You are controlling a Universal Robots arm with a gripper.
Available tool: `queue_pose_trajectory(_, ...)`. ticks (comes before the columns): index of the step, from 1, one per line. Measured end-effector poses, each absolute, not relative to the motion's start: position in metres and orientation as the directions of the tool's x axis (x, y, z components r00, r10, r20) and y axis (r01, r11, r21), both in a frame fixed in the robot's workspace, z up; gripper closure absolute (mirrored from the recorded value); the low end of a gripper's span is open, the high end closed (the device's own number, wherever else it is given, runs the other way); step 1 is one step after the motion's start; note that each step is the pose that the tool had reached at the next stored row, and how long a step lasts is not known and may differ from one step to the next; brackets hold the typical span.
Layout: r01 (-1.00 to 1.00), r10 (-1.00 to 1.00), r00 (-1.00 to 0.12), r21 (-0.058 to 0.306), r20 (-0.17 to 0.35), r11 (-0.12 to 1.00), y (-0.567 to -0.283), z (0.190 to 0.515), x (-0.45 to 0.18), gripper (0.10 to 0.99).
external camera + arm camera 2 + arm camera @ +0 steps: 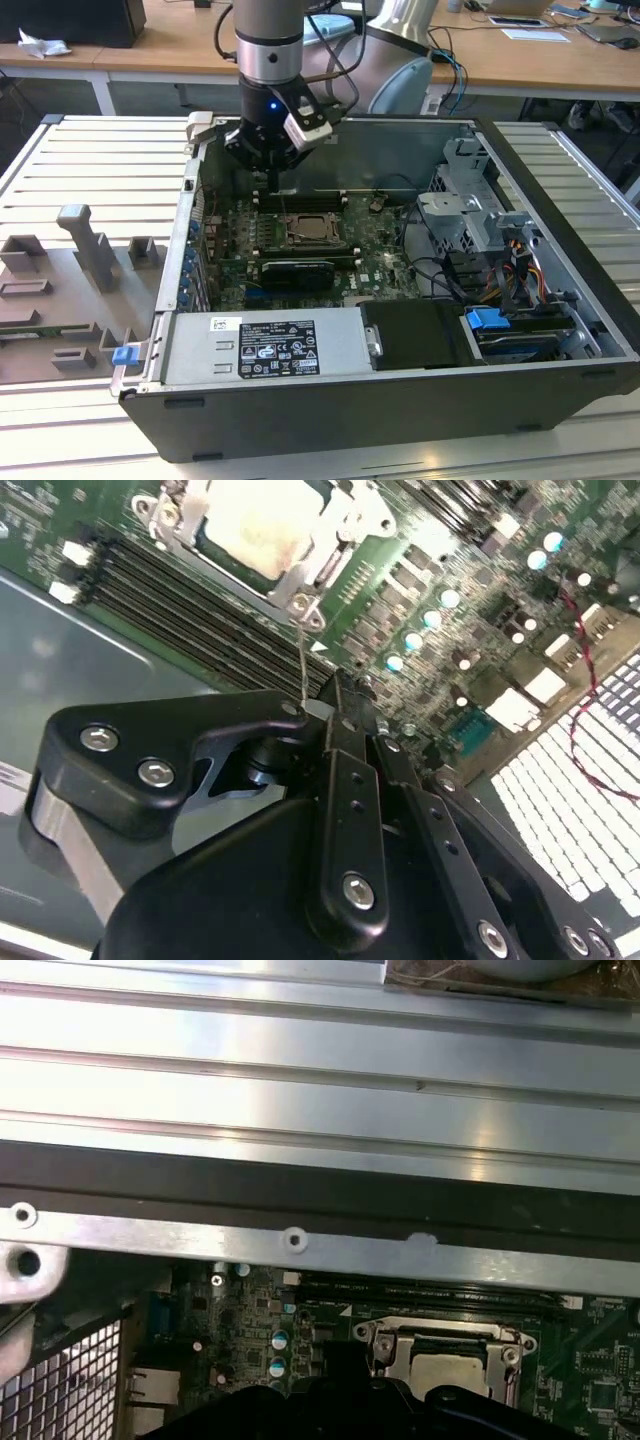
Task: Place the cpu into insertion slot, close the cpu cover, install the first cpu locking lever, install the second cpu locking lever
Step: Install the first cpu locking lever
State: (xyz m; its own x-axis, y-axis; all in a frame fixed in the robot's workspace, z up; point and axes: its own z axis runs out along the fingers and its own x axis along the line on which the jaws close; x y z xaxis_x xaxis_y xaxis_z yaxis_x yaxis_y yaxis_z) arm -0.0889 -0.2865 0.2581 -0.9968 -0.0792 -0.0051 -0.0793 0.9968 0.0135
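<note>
The open computer case (350,420) holds the green board (385,255). The cpu (255,525) lies flat, face up, in the insertion slot (370,1336) at the exterior view's centre, the cpu cover (320,575) lowered around it. My gripper (335,695) hangs over the memory slots (180,600), near the case's far wall, upper left of centre. My fingers (345,760) are drawn together; a thin lever rod (302,660) runs from the socket corner to their tips.

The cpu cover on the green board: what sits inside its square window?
The cpu, pale and silvery-tan, fills the window of the cpu cover. The centre of the insertion slot lies covered beneath the cpu and cannot be seen.
</note>
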Motion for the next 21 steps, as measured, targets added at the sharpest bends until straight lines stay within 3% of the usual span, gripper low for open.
queue_pose_trajectory(9, -0.079, -0.079, -0.997, 0.017, 0.000, 0.997, -0.286, 0.255, -0.057, 0.980)
queue_pose_trajectory(15, -0.078, -0.077, -0.997, 0.097, -0.006, 0.992, -0.290, 0.253, -0.057, 0.980)
queue_pose_trajectory(21, -0.068, -0.068, -0.998, 0.103, -0.007, 0.992, -0.291, 0.244, -0.047, 0.980)
